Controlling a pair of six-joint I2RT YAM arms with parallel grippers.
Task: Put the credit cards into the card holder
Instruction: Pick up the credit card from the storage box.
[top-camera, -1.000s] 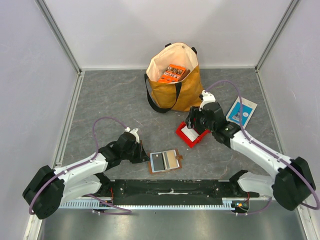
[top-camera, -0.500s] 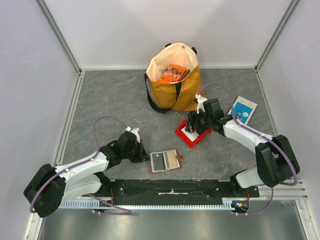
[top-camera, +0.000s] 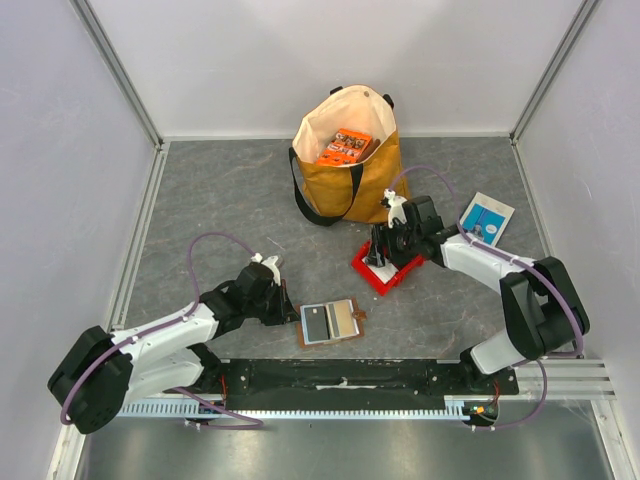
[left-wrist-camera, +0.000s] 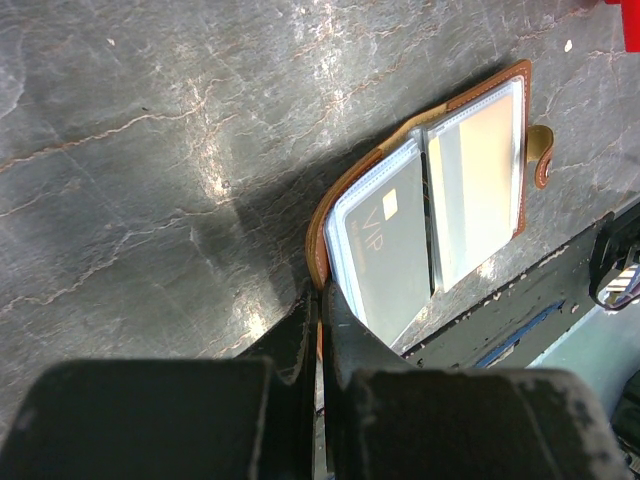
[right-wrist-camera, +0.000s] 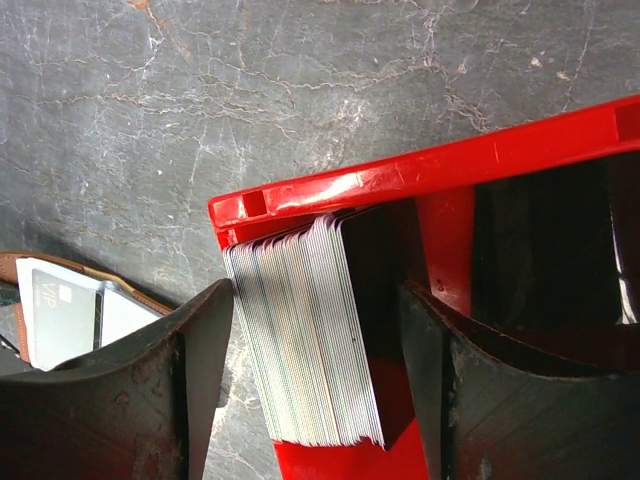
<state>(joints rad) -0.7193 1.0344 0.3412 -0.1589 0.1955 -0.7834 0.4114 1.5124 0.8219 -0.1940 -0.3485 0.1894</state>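
The brown card holder (top-camera: 332, 321) lies open near the table's front edge, with a dark grey VIP card (left-wrist-camera: 385, 250) in its left pocket and a pale card (left-wrist-camera: 475, 190) in its right. My left gripper (top-camera: 284, 305) is shut on the holder's left leather edge (left-wrist-camera: 322, 295). A stack of credit cards (right-wrist-camera: 305, 340) stands on edge in the red bin (right-wrist-camera: 350, 185). My right gripper (right-wrist-camera: 315, 370) is open and straddles this stack, one finger outside the bin's left wall, one inside. In the top view it (top-camera: 386, 250) hangs over the bin (top-camera: 372, 277).
A tan tote bag (top-camera: 345, 185) holding orange packets stands behind the bin. A blue-and-white box (top-camera: 486, 221) lies at the right. A black rail (top-camera: 340, 378) runs along the front edge. The holder's corner shows in the right wrist view (right-wrist-camera: 60, 300).
My right arm has come down and turned, bringing its open gripper closer over the card stack in the red bin. The left arm and the holder have not moved.
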